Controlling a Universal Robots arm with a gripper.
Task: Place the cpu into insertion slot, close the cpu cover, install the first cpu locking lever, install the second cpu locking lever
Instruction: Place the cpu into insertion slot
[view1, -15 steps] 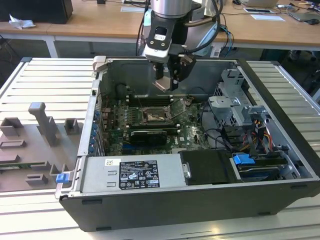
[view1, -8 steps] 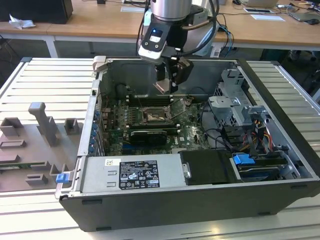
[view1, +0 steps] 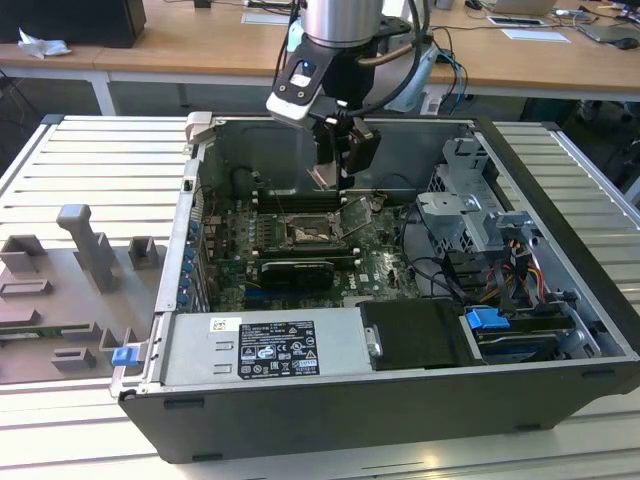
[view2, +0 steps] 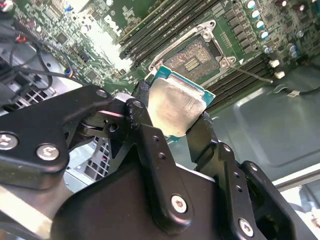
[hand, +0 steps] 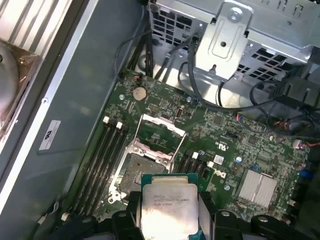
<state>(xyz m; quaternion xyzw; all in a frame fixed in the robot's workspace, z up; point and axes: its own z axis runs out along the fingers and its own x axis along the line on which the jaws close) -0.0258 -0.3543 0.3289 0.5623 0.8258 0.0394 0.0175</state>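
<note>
Exterior view: the black claw (view1: 333, 160) hangs inside an open dark grey computer case (view1: 350, 430), clamped on the small flat square silver-faced cpu (view1: 322, 177).

Second wrist view: the square silver-rimmed insertion slot (view2: 192, 57) lies beyond the claw tips, uncovered and apart from the cpu (view2: 172, 105).

First wrist view: the thin silver cpu cover (hand: 159, 131) stands raised on the slot's far side from the claw.

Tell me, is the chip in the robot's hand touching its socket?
Apart. In the exterior view the cpu, gripped by the hand, hangs clear above the insertion slot.
</note>
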